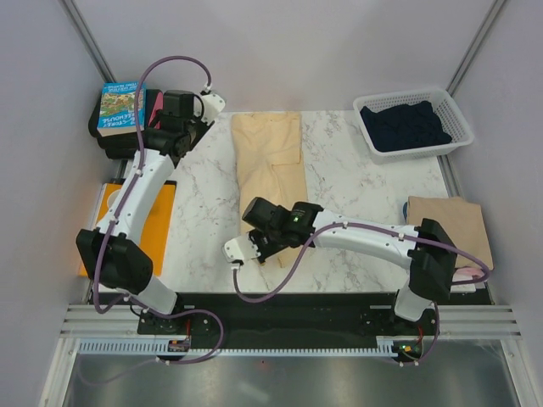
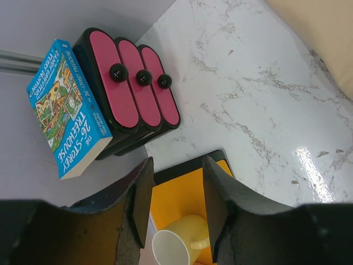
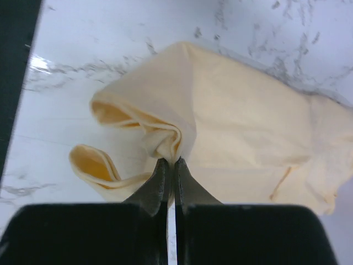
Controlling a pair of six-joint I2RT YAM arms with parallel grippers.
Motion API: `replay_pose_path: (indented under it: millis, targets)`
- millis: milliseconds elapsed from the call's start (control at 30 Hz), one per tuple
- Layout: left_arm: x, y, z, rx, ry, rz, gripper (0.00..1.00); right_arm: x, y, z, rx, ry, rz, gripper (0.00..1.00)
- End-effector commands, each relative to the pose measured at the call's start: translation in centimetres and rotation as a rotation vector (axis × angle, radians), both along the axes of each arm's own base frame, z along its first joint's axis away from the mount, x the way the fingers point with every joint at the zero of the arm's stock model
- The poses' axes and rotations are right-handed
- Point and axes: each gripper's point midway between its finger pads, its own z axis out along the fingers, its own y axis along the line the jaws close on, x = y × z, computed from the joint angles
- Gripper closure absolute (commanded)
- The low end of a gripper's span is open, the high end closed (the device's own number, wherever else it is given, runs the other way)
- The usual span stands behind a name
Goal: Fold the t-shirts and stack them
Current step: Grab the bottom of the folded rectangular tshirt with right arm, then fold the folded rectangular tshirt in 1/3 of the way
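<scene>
The right gripper (image 3: 170, 161) has its two fingers pressed together on the near edge of the pale yellow t-shirt (image 3: 237, 116). The cloth is bunched at the tips and makes two open loops just to the left of them. In this wrist view the black border (image 3: 16, 83) of the table is close on the left side.

From above, the pale yellow t-shirt lies as a long narrow strip on the marble table (image 1: 365, 203), running from the far edge toward the near side. There is bare marble on both sides of it: a narrower band toward the left arm, and a wider field toward the right. At the far right corner stands a white basket (image 1: 462, 127) with the dark navy t-shirt (image 1: 405, 125) inside. The tan t-shirt (image 1: 448, 222) lies folded at the right edge, and the pink t-shirt (image 1: 467, 273) shows just at its near side.

The right arm reaches from its base leftward across the near part of the table, with the forearm low. The left arm is stretched along the left side toward the far left corner. The left gripper (image 2: 176, 160) has its fingers apart with nothing between them. Under it are an orange sheet (image 2: 182, 199) and a pale cup (image 2: 176, 245). Near them stand a book (image 2: 66, 110) and a black box with three pink lids (image 2: 135, 91).
</scene>
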Motion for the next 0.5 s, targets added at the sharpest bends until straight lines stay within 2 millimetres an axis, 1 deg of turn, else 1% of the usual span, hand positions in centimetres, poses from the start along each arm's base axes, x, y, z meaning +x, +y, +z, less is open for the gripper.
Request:
replay_pose_path:
  millis: [0, 33, 100, 133, 200, 233, 267, 467]
  targets:
    - [-1.5, 0.0, 2.0, 0.012, -0.049, -0.037, 0.52, 5.7, -0.1, 2.3, -0.018, -0.174, -0.006, 1.0]
    - [-1.7, 0.0, 1.8, 0.012, -0.046, -0.038, 0.52, 7.2, -0.3, 2.7, -0.024, -0.21, -0.011, 1.0]
    - [-2.2, 0.1, 1.6, 0.014, -0.043, -0.039, 0.52, 8.6, -0.3, 3.0, -0.025, -0.246, -0.01, 1.0]
    - [-2.3, 0.1, 1.6, 0.015, -0.041, -0.041, 0.52, 10.0, -0.7, 3.1, -0.038, -0.273, -0.017, 1.0]
    - [-2.6, 0.2, 1.4, 0.011, -0.04, -0.041, 0.52, 11.3, -0.6, 3.3, -0.035, -0.3, -0.012, 1.0]
    - [-2.7, 0.2, 1.4, 0.012, -0.039, -0.043, 0.52, 12.3, -0.7, 3.3, -0.04, -0.311, -0.01, 1.0]
    - [-2.8, 0.3, 1.0, 0.013, -0.032, -0.043, 0.52, 12.9, -0.7, 3.2, -0.039, -0.318, -0.011, 1.0]
    - [-3.2, 0.4, 0.5, 0.012, -0.022, -0.043, 0.53, 16.8, -0.2, 2.8, -0.02, -0.375, -0.018, 1.0]
